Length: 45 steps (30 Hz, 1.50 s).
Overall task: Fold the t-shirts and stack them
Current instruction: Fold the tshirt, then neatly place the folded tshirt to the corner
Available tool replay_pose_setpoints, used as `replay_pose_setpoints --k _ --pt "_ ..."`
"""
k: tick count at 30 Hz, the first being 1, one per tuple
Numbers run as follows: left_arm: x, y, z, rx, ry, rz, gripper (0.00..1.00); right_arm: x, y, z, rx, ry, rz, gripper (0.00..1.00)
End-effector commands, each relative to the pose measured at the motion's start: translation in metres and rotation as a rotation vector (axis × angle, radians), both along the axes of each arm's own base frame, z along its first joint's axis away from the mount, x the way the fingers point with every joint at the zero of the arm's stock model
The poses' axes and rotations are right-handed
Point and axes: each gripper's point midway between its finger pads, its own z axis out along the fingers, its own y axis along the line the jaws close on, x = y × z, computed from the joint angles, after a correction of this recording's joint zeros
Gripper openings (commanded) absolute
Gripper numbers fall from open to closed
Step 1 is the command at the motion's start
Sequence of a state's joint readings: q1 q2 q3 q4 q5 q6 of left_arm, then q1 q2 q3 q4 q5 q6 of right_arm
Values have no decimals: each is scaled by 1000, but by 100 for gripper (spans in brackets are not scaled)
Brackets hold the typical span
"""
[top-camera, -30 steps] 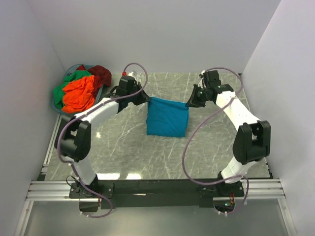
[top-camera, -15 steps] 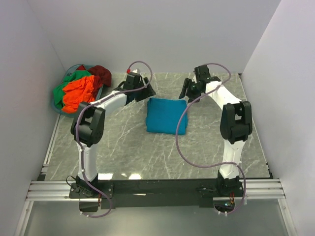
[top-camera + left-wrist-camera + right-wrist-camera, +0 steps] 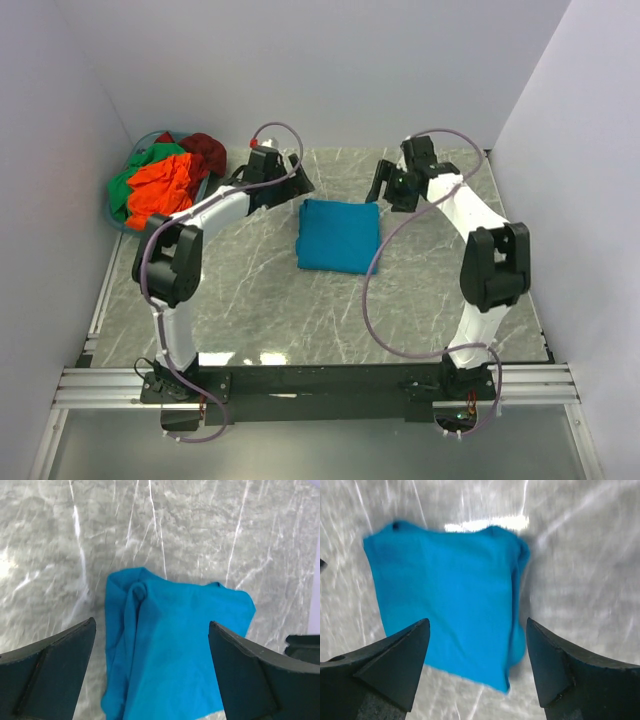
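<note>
Right now the teal-blue t-shirt [image 3: 338,235] is lying folded into a rough rectangle near the middle of the tabletop [image 3: 250,300], slightly toward the far side, and nothing is touching it. In the left wrist view this t-shirt [image 3: 175,655] is showing a rumpled ridge of cloth running along one edge, while in the right wrist view [image 3: 445,600] its surface is looking mostly smooth, with a thicker fold along one side.

The left gripper [image 3: 291,186] is hovering just beyond the shirt's far left corner. Its fingers are standing wide apart and holding nothing, as its own camera is showing [image 3: 151,625]. The right gripper [image 3: 384,189] is hanging just beyond the far right corner, likewise spread and empty [image 3: 477,622]. Both arms are reaching in from the near edge and angling toward each other over the grey marbled surface.

Well apart from all this, in the far left corner, the remaining shirts are sitting heaped in a round basket [image 3: 113,218]. The orange t-shirt [image 3: 160,192] is lying on top toward the front, the green t-shirt [image 3: 132,180] is poking out beside and behind it, and the dark red t-shirt [image 3: 206,150] is draping over the basket's right side.
</note>
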State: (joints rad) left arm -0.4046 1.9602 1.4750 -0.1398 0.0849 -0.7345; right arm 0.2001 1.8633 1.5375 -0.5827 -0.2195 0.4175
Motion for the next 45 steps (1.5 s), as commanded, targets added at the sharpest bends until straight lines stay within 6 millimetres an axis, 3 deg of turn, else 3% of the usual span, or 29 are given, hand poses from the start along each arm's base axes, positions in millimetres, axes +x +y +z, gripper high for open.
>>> replay_pose_setpoints --k 1,6,7,11,16,22,28,34,37,40,41,45 --pt "-19 9 38 -21 -59 1 99 -22 3 11 -17 -54 44 85" --pt "-51 42 63 -7 -146 100 99 -43 1 -19 -26 0 59 85" --pt "-62 53 77 -5 -175 128 99 -44 1 -22 -23 9 66 84" --pt "-87 89 98 44 -224 238 99 -47 2 -38 -37 39 79 79" --pt "-132 127 110 46 -253 351 99 -45 5 -55 -47 76 87 73" --pt "-166 166 113 22 -298 513 99 -40 7 -72 -71 109 97 65" --pt "-176 172 113 21 -290 532 99 -37 20 -99 -98 164 128 63" --pt "-180 173 101 54 -235 528 99 -42 40 -115 -121 191 168 49" --pt "-182 173 100 54 -233 525 99 -42 44 -125 -148 208 172 39" --pt "-184 179 101 60 -244 547 99 -38 40 -133 -178 224 161 20" --pt "-185 181 101 62 -248 556 99 -30 38 -129 -197 208 157 9" --pt "-187 186 104 73 -263 572 99 -13 20 -119 -314 165 154 1"
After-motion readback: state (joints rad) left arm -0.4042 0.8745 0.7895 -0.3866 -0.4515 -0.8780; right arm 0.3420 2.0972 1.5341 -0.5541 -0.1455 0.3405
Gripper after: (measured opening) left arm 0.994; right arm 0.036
